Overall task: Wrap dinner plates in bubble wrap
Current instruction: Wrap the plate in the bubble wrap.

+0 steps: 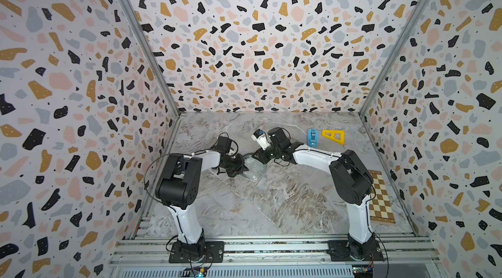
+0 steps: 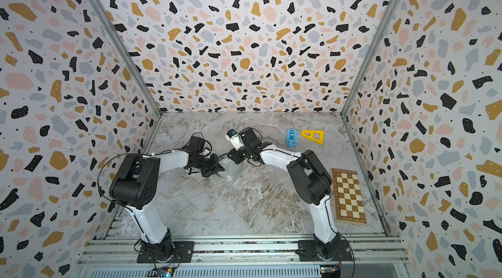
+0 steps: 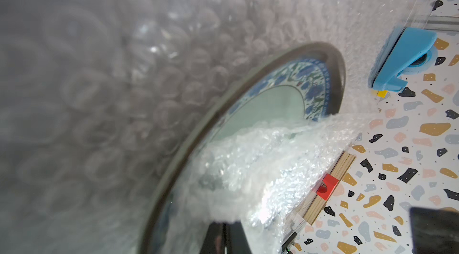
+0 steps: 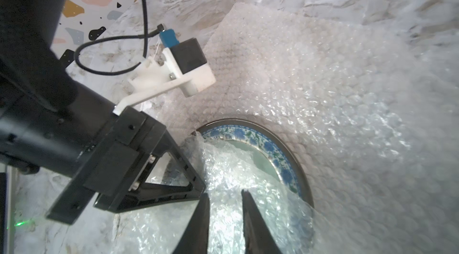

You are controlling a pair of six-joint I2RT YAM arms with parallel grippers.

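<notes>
The fingers (image 3: 216, 239) of the left gripper (image 4: 201, 189) are seen pressed together on a bunched fold of the transparent, glossy bubble wrap (image 4: 323, 86), a pinch shown only by the wrist views. The fingers (image 4: 252, 218) of the right gripper (image 4: 225, 193) are held a little apart, with crumpled wrap showing in the gap; whether it is touched cannot be told. Just beyond both tips, the round plate (image 3: 273, 106), with a dark rim, a blue floral band and a pale teal-green face, is lying on the sheet, partly covered by the fold. In both top views only a sliver of it is seen between the grippers, at the middle of the grey marble-patterned surface (image 1: 271, 203). Far right, a blue tape dispenser (image 1: 313, 137) and a yellow triangular piece (image 1: 333, 136) are set side by side. Near right, the brown-and-cream chessboard (image 2: 349, 197) is seen whole in a top view, whereas in a top view the chessboard (image 1: 381, 203) is partly covered by the right arm.
</notes>
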